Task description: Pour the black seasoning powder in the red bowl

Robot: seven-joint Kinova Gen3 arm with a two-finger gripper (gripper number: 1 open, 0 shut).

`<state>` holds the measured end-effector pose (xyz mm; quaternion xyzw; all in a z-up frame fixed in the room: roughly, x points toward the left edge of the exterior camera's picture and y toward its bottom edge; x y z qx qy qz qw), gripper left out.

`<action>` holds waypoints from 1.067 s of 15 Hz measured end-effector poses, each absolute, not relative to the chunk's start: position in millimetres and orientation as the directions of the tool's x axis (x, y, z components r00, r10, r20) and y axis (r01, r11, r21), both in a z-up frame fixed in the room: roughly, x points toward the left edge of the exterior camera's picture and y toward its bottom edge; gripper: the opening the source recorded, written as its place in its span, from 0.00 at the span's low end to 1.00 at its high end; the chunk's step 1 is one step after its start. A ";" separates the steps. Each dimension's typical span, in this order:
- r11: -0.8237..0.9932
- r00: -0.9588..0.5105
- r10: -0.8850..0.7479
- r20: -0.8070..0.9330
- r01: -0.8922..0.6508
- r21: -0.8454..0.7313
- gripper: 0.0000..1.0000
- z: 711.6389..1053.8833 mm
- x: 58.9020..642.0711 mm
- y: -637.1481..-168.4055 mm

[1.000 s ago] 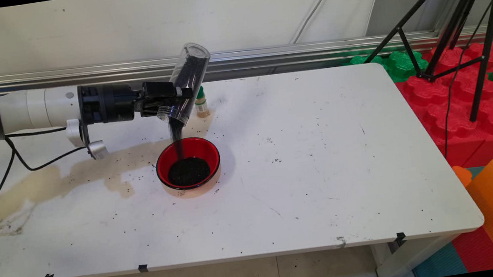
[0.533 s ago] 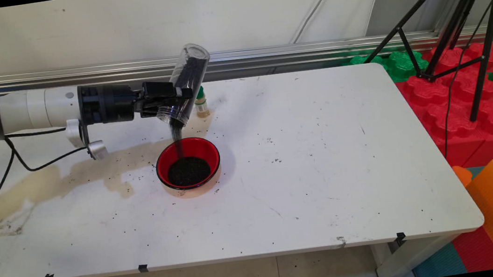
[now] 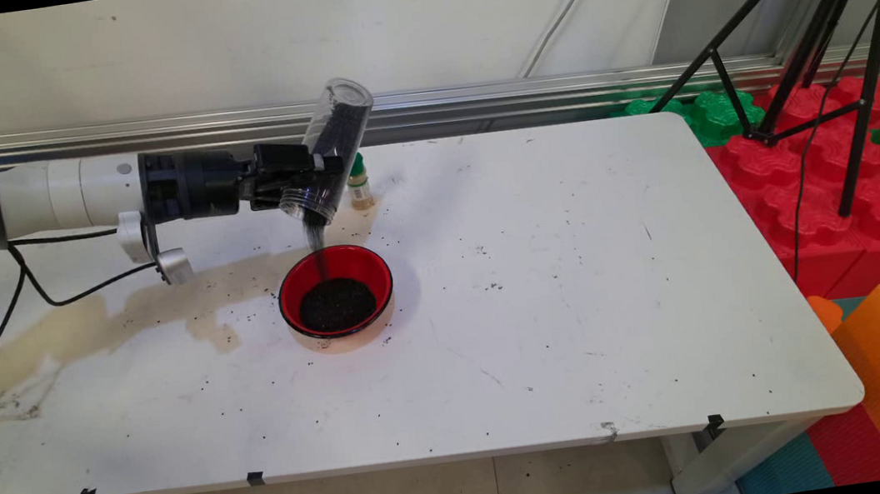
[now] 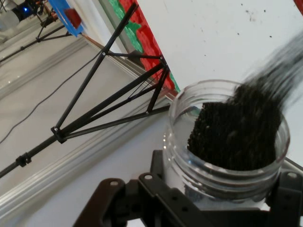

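A clear plastic jar (image 3: 335, 146) with a wide threaded mouth is held tipped over, mouth down and to the left, base up toward the wall. It is partly filled with dark, fine grains (image 4: 236, 130), and a thin stream of them falls from the mouth into a red bowl (image 3: 336, 291) directly below. The bowl has a black rim and already holds a round heap of the same dark grains.

There is one jar, one bowl, and one small bottle (image 3: 358, 183) with a green cap, standing upright on the worktop (image 3: 579, 288) just behind the jar, toward the wall. A black tripod (image 3: 818, 41) stands off the worktop's right end among red and green foam blocks (image 3: 817, 175).

The jaws (image 3: 306, 181) reach in level from the left and pinch the jar near its mouth, one finger on each side of the neck. The jar hangs above the bowl's far left rim, clear of it. Loose dark specks and the arm's tan shadow mark the worktop around the bowl.
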<state>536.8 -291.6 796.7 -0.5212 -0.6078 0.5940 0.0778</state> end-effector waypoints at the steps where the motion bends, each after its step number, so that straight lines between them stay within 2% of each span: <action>1: -0.243 -0.449 0.727 -0.519 0.539 -0.807 0.00 796.7 537.1 -291.8; 16: -0.152 -0.512 0.759 -0.403 0.462 -0.874 0.00 800.4 538.6 -287.0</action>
